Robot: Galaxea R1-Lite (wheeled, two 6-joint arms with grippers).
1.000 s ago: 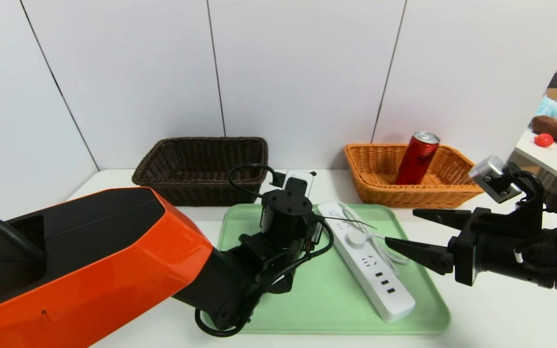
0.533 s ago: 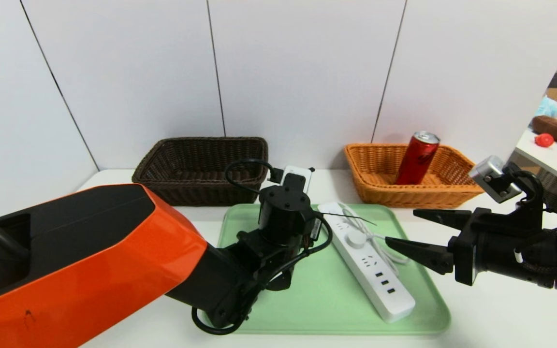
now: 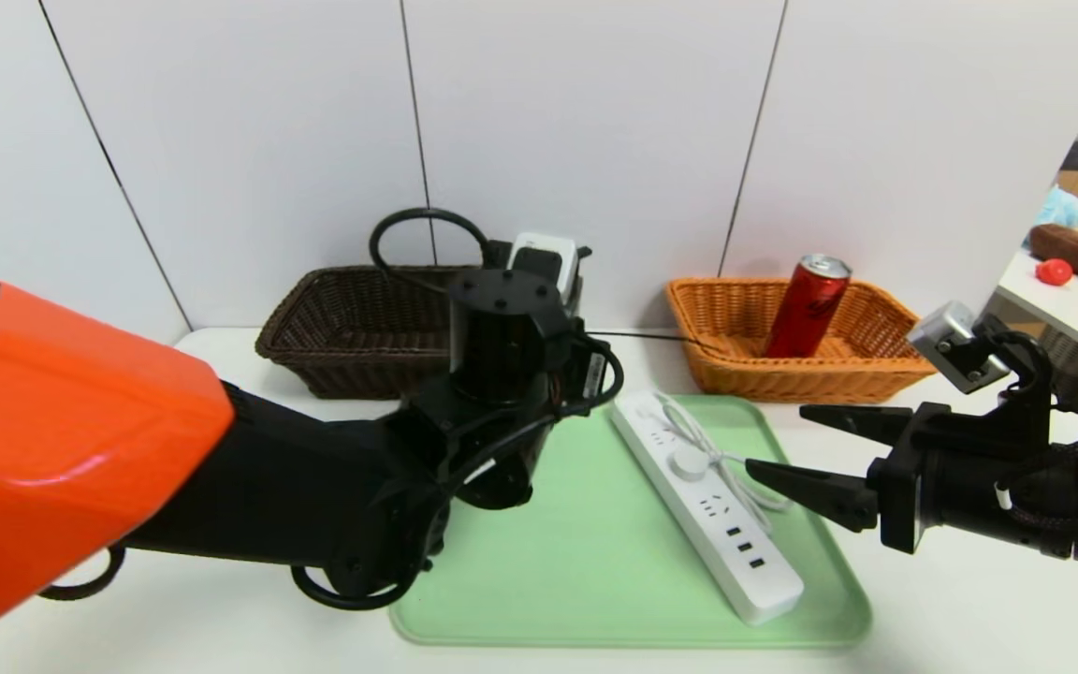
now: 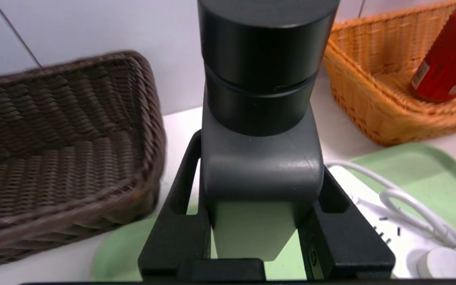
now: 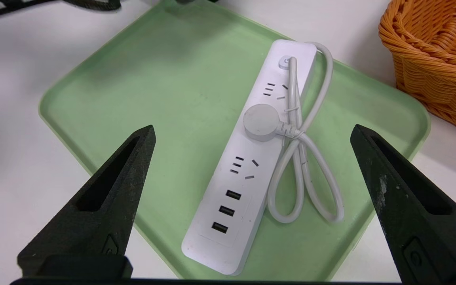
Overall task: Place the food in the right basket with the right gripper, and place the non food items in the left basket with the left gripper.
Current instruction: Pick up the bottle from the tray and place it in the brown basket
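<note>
The left gripper (image 4: 251, 241) is clamped on the dark pump bottle (image 4: 261, 99), held in the air above the green tray (image 3: 595, 571), with the brown basket (image 3: 352, 328) at about ten o'clock from it. The right gripper (image 3: 806, 459) hangs with its jaws wide apart and nothing between them, at three o'clock from the white power strip (image 3: 707, 505), which lies on the tray with its cord looped beside it. The red can (image 3: 808, 307) leans inside the orange basket (image 3: 876, 356), at about one o'clock from the tray.
</note>
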